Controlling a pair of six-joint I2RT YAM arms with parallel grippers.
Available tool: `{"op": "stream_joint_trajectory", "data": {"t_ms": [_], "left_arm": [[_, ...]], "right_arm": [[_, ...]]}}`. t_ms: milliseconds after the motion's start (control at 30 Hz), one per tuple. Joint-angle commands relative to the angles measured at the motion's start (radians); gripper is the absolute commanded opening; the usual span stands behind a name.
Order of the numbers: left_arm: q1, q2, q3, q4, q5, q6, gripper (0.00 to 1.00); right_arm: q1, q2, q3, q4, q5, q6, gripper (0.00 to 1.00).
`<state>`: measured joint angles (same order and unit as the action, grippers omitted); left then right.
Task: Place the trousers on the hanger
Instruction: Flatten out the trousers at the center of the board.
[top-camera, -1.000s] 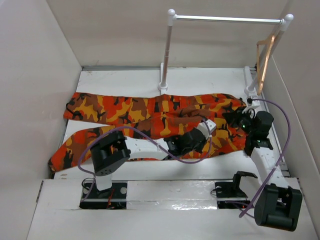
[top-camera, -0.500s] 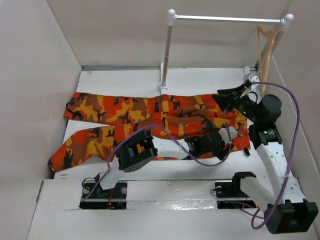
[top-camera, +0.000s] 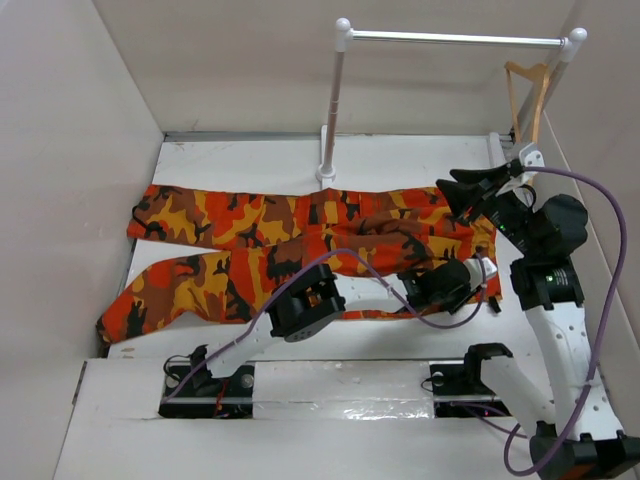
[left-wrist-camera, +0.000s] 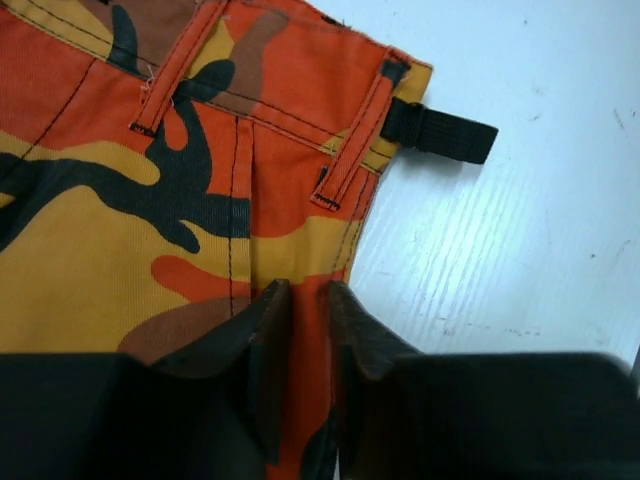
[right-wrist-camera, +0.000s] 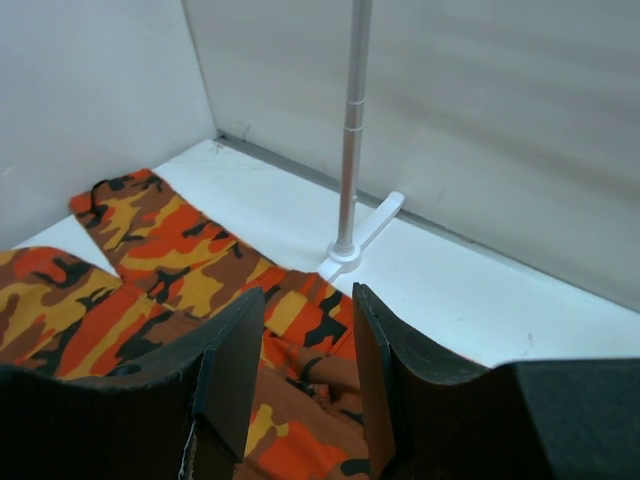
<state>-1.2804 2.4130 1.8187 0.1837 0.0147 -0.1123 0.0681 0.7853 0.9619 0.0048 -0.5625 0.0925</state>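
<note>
The camouflage trousers (top-camera: 250, 225) lie flat across the table, waist to the right. My left gripper (top-camera: 482, 272) is low at the waist's near right corner. In the left wrist view its jaws (left-wrist-camera: 307, 290) stand a narrow gap apart over the trousers (left-wrist-camera: 150, 200), with smooth orange cloth and its edge showing between the fingers. A black strap (left-wrist-camera: 440, 132) sticks out from the waistband. My right gripper (top-camera: 447, 190) hangs raised above the waist's far corner, open (right-wrist-camera: 305, 300) and empty, with the trousers (right-wrist-camera: 170, 250) below. The tan hanger (top-camera: 527, 95) hangs at the rail's right end.
A white rail (top-camera: 450, 38) on two posts stands at the back; its left post (right-wrist-camera: 352, 130) has a foot close to the trousers. Pale box walls (top-camera: 90, 150) close in the table on three sides. A purple cable (top-camera: 610, 250) loops beside the right arm.
My left arm reached right along the trousers' near edge to the waist corner and its jaws parted. My right gripper let go of the waist, opened, and rose up and back.
</note>
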Motion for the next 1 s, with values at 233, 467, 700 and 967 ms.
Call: {"op": "stream_joint_trajectory", "data": {"t_ms": [233, 467, 700, 967], "left_arm": [[0.007, -0.237, -0.359, 0.094, 0.001, -0.091, 0.00], [0.041, -0.717, -0.840, 0.322, -0.005, -0.242, 0.00], [0.066, -0.798, -0.990, 0.345, 0.063, -0.300, 0.00], [0.093, -0.896, -1.082, 0.394, 0.057, -0.316, 0.00]], "right_arm": [[-0.010, -0.069, -0.012, -0.130, 0.303, -0.079, 0.29], [-0.039, -0.046, -0.241, -0.127, 0.386, -0.060, 0.00], [-0.060, 0.018, -0.376, -0.134, 0.591, -0.031, 0.33], [-0.345, 0.149, -0.595, 0.075, 0.551, 0.101, 0.48]]}}
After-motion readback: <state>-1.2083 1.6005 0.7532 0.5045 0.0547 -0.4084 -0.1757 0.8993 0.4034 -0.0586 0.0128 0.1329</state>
